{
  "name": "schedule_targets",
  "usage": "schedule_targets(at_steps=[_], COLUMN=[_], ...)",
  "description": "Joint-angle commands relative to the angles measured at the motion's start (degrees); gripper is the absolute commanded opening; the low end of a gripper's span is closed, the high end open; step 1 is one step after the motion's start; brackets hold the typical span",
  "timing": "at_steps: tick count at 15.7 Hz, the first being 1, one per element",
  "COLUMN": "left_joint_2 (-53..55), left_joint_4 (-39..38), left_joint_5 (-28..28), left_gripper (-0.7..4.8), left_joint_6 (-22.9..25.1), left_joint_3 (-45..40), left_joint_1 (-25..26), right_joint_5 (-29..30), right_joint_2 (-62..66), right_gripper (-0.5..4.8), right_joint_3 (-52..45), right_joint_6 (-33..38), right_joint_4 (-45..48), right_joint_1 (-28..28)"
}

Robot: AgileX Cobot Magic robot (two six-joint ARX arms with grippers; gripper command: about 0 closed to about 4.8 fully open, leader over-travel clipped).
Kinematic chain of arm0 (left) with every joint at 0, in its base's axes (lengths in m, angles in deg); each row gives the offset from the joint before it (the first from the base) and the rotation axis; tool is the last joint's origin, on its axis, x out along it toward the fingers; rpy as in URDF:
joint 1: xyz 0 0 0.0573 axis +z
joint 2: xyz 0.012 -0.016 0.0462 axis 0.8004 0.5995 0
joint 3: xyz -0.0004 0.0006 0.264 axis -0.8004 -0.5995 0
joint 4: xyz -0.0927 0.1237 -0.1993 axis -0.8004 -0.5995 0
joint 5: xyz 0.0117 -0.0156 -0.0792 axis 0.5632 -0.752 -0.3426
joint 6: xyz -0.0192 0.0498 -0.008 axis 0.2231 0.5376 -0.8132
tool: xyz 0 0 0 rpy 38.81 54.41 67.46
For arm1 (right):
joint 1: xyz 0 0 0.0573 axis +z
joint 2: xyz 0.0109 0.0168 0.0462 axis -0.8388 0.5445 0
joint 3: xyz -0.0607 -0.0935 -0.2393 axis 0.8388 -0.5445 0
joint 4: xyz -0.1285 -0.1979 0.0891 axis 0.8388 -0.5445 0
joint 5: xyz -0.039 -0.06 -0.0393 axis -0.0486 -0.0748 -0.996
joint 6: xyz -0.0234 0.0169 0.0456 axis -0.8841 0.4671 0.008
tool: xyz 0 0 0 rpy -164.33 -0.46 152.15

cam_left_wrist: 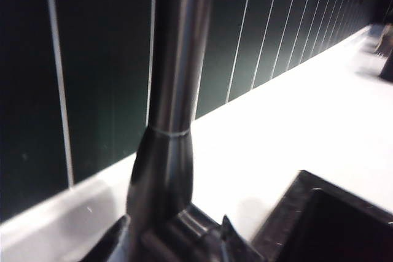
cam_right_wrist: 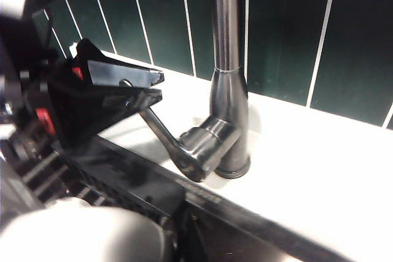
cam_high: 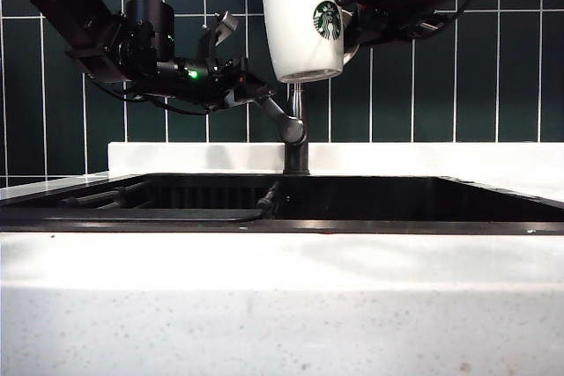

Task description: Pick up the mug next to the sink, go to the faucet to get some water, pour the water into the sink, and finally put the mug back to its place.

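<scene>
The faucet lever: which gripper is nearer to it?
Left. The left gripper straddles the lever with open jaws; the right gripper holds the mug above it.

Mug (cam_high: pixel 303 28) above sink (cam_high: pixel 352 200), before faucet (cam_high: pixel 296 121).

Bright countertop (cam_high: pixel 282 305) glare, dim tiles, blurred left wrist view, soft shadows

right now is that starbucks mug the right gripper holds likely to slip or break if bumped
The Starbucks mug looks like glazed ceramic, so probably slippery and brittle. The right gripper holds it at one side only, tilted high over the sink, so a knock against the faucet might chip it.
</scene>
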Motion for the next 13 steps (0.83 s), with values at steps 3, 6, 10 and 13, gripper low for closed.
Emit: schedule_targets(at_steps=[3,6,10,13], left_joint_2=[-11.4,-23.2,-37.5,-43.4], left_joint_4=[-11.7,-32.5,-63.1,-69.9], left_joint_5=[-0.5,0.7,8.0,8.7], left_gripper=[1.79,1.06,-0.08,-0.06], left_joint_6=[-2.8,0.7,14.8,16.4], left_joint_3=[0.1,0.1,0.0,-1.7], left_joint_1=[0.9,2.4,2.5,2.5], right_joint_5=[-6.8,-8.6,-8.6,-8.7], right_joint_2=[-4.8,-8.1,-11.1,-11.0], right_gripper=[-0.02,-0.02,-0.02,-0.02], right_joint_3=[0.7,0.7,0.6,0.5], right_joint_6=[-13.4,-21.5,-31.5,-34.9], right_joint_4=[2.3,0.9,-4.7,-8.8], right_joint_1=[-3.1,-6.6,-7.6,-7.6])
